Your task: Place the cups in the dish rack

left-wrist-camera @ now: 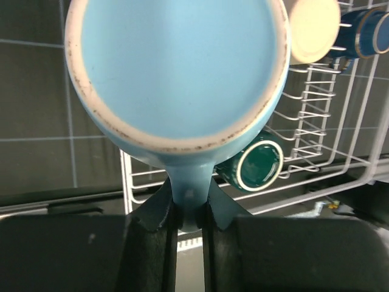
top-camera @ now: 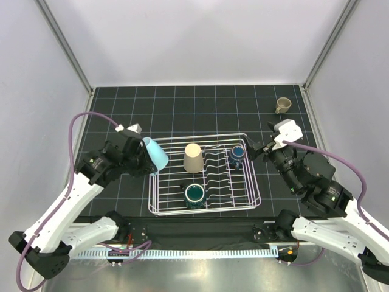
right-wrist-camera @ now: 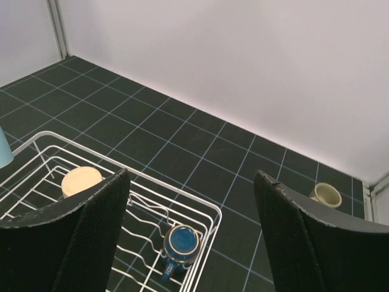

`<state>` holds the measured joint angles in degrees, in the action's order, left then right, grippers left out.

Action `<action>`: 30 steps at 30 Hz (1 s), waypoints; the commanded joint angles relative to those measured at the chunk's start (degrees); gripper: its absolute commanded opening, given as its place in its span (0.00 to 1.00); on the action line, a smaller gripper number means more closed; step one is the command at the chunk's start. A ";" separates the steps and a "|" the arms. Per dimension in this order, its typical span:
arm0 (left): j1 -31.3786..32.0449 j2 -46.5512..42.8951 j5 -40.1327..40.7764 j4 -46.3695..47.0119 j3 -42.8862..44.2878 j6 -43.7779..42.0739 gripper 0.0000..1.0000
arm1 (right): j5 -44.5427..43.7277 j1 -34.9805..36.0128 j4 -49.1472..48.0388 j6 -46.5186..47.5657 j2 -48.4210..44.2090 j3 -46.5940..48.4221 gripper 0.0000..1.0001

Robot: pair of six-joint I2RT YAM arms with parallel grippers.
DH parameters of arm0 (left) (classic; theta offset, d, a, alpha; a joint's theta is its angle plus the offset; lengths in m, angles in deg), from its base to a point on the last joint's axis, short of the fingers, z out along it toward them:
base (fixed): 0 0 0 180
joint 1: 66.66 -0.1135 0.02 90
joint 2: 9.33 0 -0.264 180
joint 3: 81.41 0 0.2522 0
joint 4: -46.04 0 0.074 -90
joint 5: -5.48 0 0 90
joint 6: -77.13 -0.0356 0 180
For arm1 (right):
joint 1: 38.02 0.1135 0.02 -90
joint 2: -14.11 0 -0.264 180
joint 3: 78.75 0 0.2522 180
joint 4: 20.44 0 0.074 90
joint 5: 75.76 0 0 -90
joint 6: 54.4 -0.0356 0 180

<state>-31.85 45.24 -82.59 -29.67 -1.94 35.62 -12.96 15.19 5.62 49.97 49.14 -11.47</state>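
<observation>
From above, the white wire dish rack (top-camera: 206, 212) sits on the middle of the dark gridded surface (top-camera: 121, 103). It holds an upturned beige cup (top-camera: 192, 157) at its 11 o'clock, a teal mug (top-camera: 195, 193) at 6 o'clock and a dark blue mug (top-camera: 237, 154) at 2 o'clock. At the rack's 9 o'clock edge, the left gripper (left-wrist-camera: 189, 213) is clamped on the handle of a tilted light blue mug (left-wrist-camera: 176, 67), probably to lower it inside. The right gripper (right-wrist-camera: 191, 179), at 3 o'clock, is wide open and empty, seemingly free to fetch the small tan mug (top-camera: 283, 104) at 1 o'clock.
</observation>
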 commanded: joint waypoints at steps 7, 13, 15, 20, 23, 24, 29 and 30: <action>10.10 3.26 18.28 9.39 -0.23 -3.75 0.00 | -5.84 0.23 6.86 -9.18 1.97 4.75 0.83; 15.99 4.32 26.70 14.40 -3.74 -4.37 0.00 | -4.09 0.31 12.31 -14.19 4.17 7.30 0.83; 16.87 4.58 28.29 17.20 -4.97 -4.98 0.00 | -4.26 0.23 14.33 -15.86 4.70 8.09 0.83; 18.89 7.65 33.12 21.25 -8.05 -6.30 0.00 | -4.70 0.31 16.79 -16.13 4.09 9.15 0.82; 19.42 9.59 33.48 24.24 -9.63 -7.09 0.00 | -5.32 0.31 17.32 -16.30 3.30 9.41 0.83; 19.68 9.86 34.01 24.94 -10.16 -7.01 0.00 | -5.49 0.31 17.41 -16.65 3.03 9.50 0.83; 19.86 10.74 35.16 30.03 -13.76 -7.09 0.00 | -5.94 0.31 19.60 -18.94 2.86 10.11 0.83; 19.95 10.48 35.42 30.83 -14.99 -7.27 0.00 | -5.41 0.23 20.04 -19.72 2.94 10.29 0.83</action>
<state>-12.27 57.00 -52.71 -7.86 -16.14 29.04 -17.62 15.19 24.05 32.79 52.22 -3.52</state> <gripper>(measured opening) 0.139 0.829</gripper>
